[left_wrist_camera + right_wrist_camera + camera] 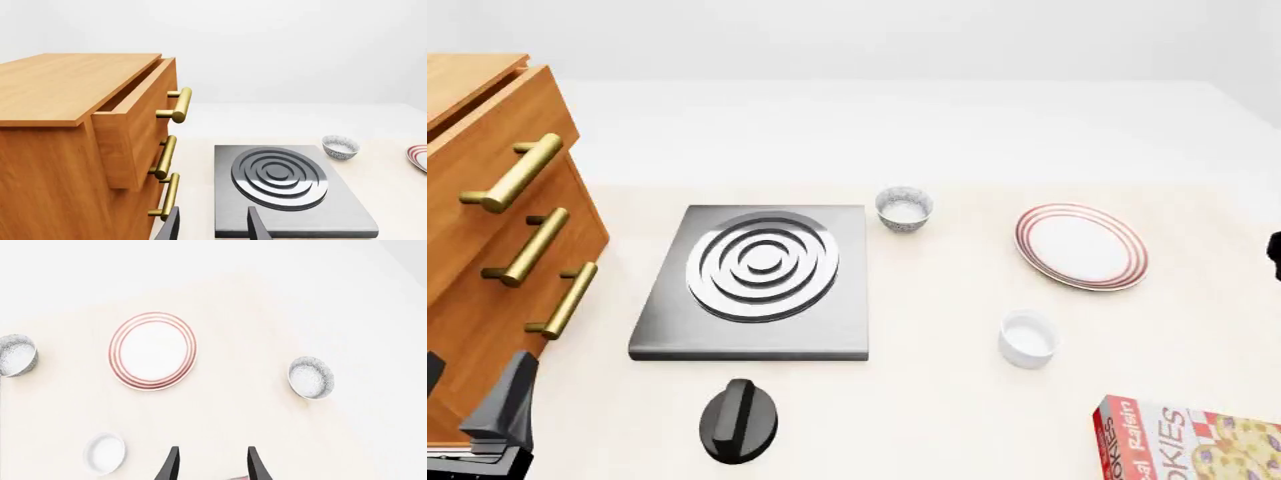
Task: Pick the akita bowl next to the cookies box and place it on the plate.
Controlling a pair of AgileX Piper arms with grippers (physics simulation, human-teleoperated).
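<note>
In the right wrist view a speckled akita bowl [311, 377] sits alone on the table, beyond my right gripper [212, 467], which is open and holds nothing. It lies off to one side of the red-ringed plate [153, 350]. The front view does not show this bowl. There the cookies box [1188, 440] lies at the near right corner and the plate [1081, 245] sits further back. A second akita bowl [904, 208] stands by the stove plate's far corner. At the near left my left gripper [478, 405] is open and empty.
A wooden drawer cabinet [494, 230] with brass handles fills the left; its top drawer stands slightly open [130, 125]. The grey stove plate [761, 285] lies mid-table, with a black knob [738, 420] in front. A plain white ramekin [1028, 338] sits between plate and cookies box.
</note>
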